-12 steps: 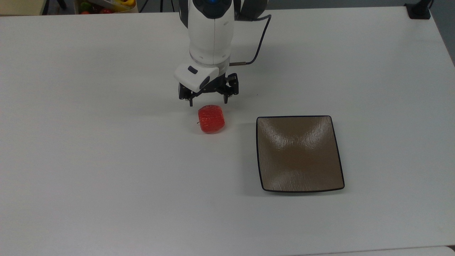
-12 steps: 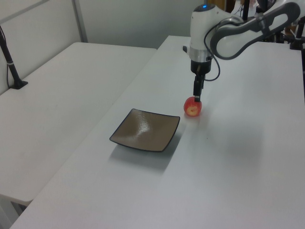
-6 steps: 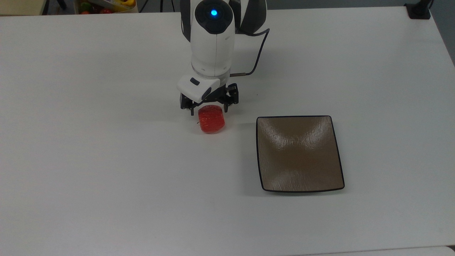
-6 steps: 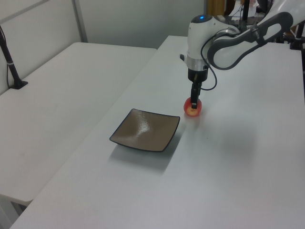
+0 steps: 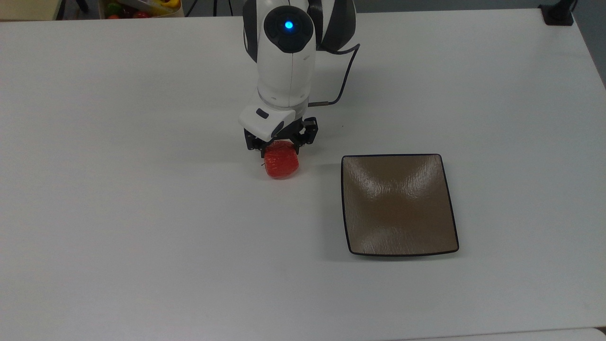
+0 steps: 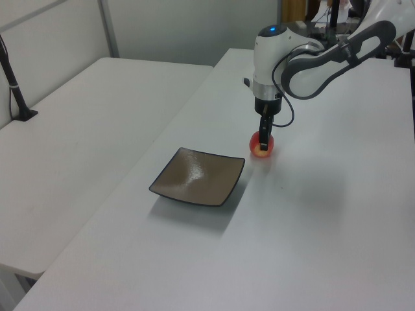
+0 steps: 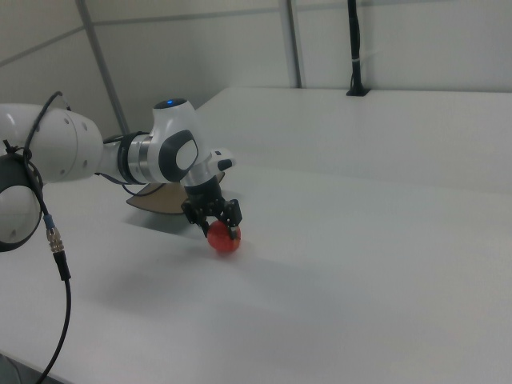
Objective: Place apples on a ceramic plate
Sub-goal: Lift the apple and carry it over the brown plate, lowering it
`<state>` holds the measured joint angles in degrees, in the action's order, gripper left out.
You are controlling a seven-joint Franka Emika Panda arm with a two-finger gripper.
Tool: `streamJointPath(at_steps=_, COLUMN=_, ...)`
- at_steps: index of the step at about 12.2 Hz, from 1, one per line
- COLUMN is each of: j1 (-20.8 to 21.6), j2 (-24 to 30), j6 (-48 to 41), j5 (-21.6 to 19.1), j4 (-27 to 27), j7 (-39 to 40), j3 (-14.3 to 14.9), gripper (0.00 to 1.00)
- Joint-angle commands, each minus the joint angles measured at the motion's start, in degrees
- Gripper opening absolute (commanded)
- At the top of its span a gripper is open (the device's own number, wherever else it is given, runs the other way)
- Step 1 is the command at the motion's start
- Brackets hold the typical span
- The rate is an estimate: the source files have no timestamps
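Top view had the gripper down over the apple w/ a dark finger on either side of its upper half. The pads were pressing the skin, though the white wrist housing covered the back part of the fruit. Apple sat on the white table, tiny dark stem poking out on the top view's left. Brown ceramic plate was near it on the top view's right, not touching, nothing on it. Up at the top edge a bin of mixed fruit was mostly cut off by the frame.

Left view: arm reached in from the left view's right, gripper pointing straight down. One finger crossed in front of the apple, with red showing on both sides of it and a pale patch low down. The plate lay just beside the apple toward the left view's lower left w/ a gap of bare table between. Finger spacing was impossible to read from this side.

Right view: gripper w/ both fingers spread around the top of the apple, which rested on the table. Fingers in contact with the apple. The plate was mostly hidden behind the arm, just a brown sliver visible. A loose cable hung at the right view's left, cut off at the bottom.
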<state>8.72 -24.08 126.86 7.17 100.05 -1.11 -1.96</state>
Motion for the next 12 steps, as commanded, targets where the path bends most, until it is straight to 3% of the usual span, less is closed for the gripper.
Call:
streamJointPath(at_steps=1, j1=0.2, j2=0.3, j6=0.6, j5=0.6, j4=-1.2, j7=-1.6, j3=-0.1, gripper=0.59)
streamJointPath(at_steps=4, j1=0.2, j2=0.6, j6=0.8, j5=-0.2, j4=-4.7, j7=-3.5, j3=-0.2, gripper=0.6)
streamJointPath(at_steps=7, j1=0.4, j2=-0.4, j6=1.0, j5=0.4, j4=-8.1, j7=-7.6, j3=-3.9, gripper=0.62)
streamJointPath(at_steps=9, j1=3.5, j2=-0.9, j6=1.1, j5=0.9, j4=-10.0, j7=-9.1, j3=-4.6, gripper=0.64)
streamJointPath(at_steps=12, j1=7.8, j2=-6.4, j6=1.1, j5=1.6, j4=-16.1, j7=-10.4, j3=-4.4, gripper=0.64)
